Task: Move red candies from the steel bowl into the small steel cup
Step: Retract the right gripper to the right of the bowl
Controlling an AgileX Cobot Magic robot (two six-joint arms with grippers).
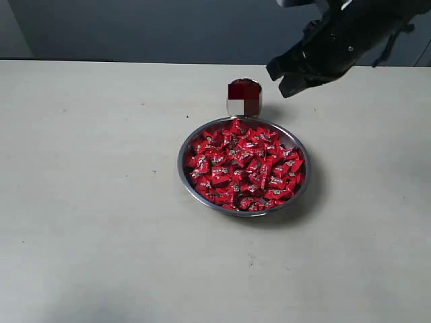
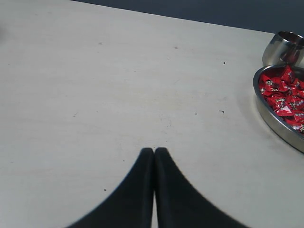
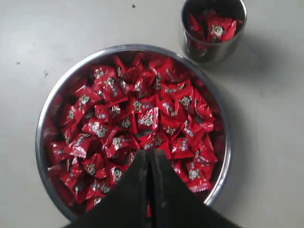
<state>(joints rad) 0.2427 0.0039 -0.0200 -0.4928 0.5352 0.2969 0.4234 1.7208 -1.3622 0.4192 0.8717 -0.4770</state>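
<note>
Exterior view: the steel bowl (image 1: 182,168) sits right of centre on the table (image 1: 87,202), heaped with red candies (image 1: 242,165). The small steel cup (image 1: 244,97) stands just above it in the frame, close against the rim; contact not resolvable. That closeness probably keeps each carry short.

The right gripper (image 1: 288,79) hangs at upper right, raised clear of the table, just right of the cup. Right wrist view: its fingers are pressed together, with nothing visibly pinched between them. A few red candies already lie in the cup, while the bowl remains nearly full, so the task looks early.

Left wrist view: the left gripper (image 2: 154,151) is also closed and empty over bare table, well apart from the bowl. It is likely parked to leave the right arm room.
</note>
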